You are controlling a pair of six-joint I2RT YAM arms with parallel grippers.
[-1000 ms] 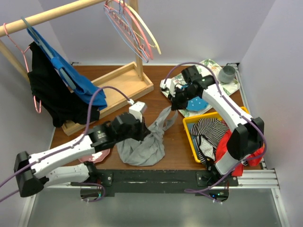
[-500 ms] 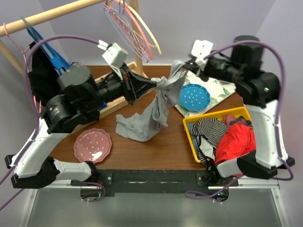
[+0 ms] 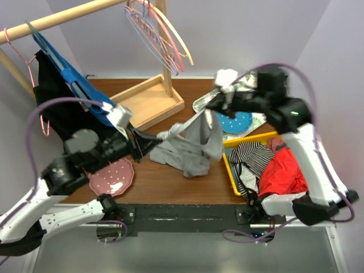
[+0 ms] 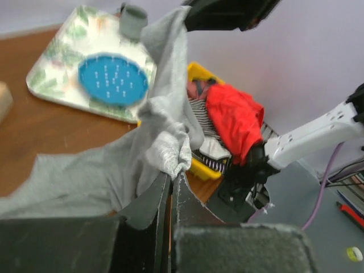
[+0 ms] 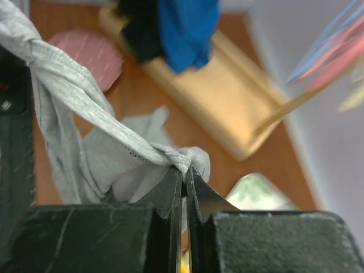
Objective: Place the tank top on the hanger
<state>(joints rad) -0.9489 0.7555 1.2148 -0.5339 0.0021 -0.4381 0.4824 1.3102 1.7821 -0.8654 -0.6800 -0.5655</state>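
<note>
Sitting nearest the arm bases, a pink plate (image 3: 114, 177) lies at the left of the brown table (image 3: 170, 183). At the right, a yellow bin (image 3: 227, 165) holds a striped garment (image 3: 248, 156) and a red garment (image 3: 284, 170). Just beyond them the tank top (image 3: 193, 152) is stretched in the air between the two arms, and its loose lower part droops toward the tabletop between plate and bin. The left gripper (image 3: 161, 136) has its jaws pinched together on a bunched fold at the top's left end; the left wrist view shows grey knit gathered right at the fingertips. The right gripper (image 3: 215, 108), higher and farther back, is clamped tight on a twisted strap of the tank top, which runs taut from its tips. Behind it a blue plate (image 3: 236, 122) rests on a floral tray (image 4: 54, 57). At the back, the hanger (image 3: 152, 41) hangs high beside the upright of the wooden rack (image 3: 151, 99), bunched with other hangers (image 3: 181, 51). It is well apart from the tank top and both grippers.
</note>
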